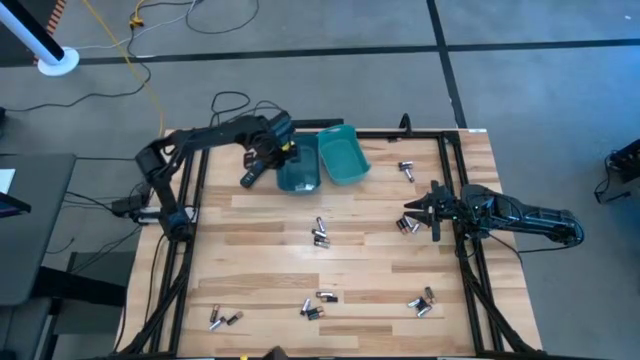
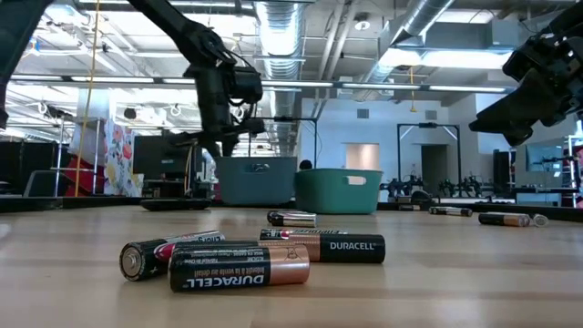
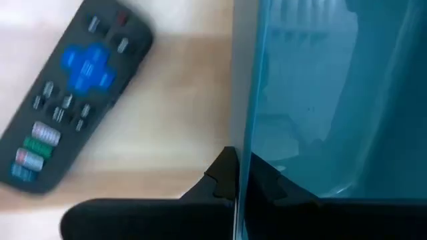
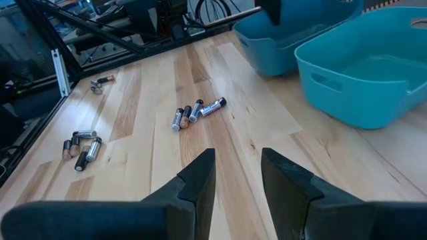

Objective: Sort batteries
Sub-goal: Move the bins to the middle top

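Batteries (image 1: 320, 234) lie scattered in small clusters over the wooden tabletop (image 1: 260, 250): one group near the middle, three groups along the near edge, a pair by the far right corner (image 1: 406, 171), and a few more near the right edge, just beside the right gripper (image 1: 420, 213). Up close in the low view, the nearest cells (image 2: 241, 267) are black with copper ends, lying on their sides and touching each other.

Two teal bins stand side by side at the far edge, a darker one (image 1: 298, 165) and a brighter one (image 1: 345, 153), with their walls touching. A black remote (image 1: 251, 174) with a blue button pad lies just beside the darker bin.

The left gripper (image 1: 283, 150) hangs at the wall of the darker bin, with one finger (image 3: 223, 175) outside it and the bin's rim between the two, so the claw is spread apart and holds nothing. The right gripper hovers near the right edge, its two fingers (image 4: 197, 179) parted with bare wood showing between them.
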Tool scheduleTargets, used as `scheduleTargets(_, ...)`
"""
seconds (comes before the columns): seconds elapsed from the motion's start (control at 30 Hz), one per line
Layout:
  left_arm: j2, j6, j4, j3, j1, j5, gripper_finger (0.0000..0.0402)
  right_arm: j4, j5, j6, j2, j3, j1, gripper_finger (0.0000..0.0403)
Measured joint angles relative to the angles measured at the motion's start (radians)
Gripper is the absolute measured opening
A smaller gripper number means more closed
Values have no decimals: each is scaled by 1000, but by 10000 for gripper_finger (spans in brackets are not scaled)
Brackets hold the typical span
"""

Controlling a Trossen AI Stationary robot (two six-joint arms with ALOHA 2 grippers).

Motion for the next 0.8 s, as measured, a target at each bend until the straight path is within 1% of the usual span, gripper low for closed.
scheduleTargets(0.17, 40, 80, -1, 64, 24, 1, 0, 0, 0, 0, 0, 0, 0, 139)
scheduleTargets(0.3, 53, 116, 2, 82, 31, 16, 0, -1, 0, 0, 0, 0, 0, 139)
scheduleTargets(0.47, 47, 57, -83, 82, 28, 26, 0, -1, 0, 0, 0, 0, 0, 139)
scheduleTargets(0.6, 46, 35, -166, 83, -1, 24, 0, -1, 0, 0, 0, 0, 0, 139)
scheduleTargets(0.73, 46, 1, -202, 83, -46, -21, 0, -4, 0, 0, 0, 0, 0, 139)
scheduleTargets(0.8, 46, -9, -203, 82, -60, -27, 0, -4, 0, 0, 0, 0, 0, 139)
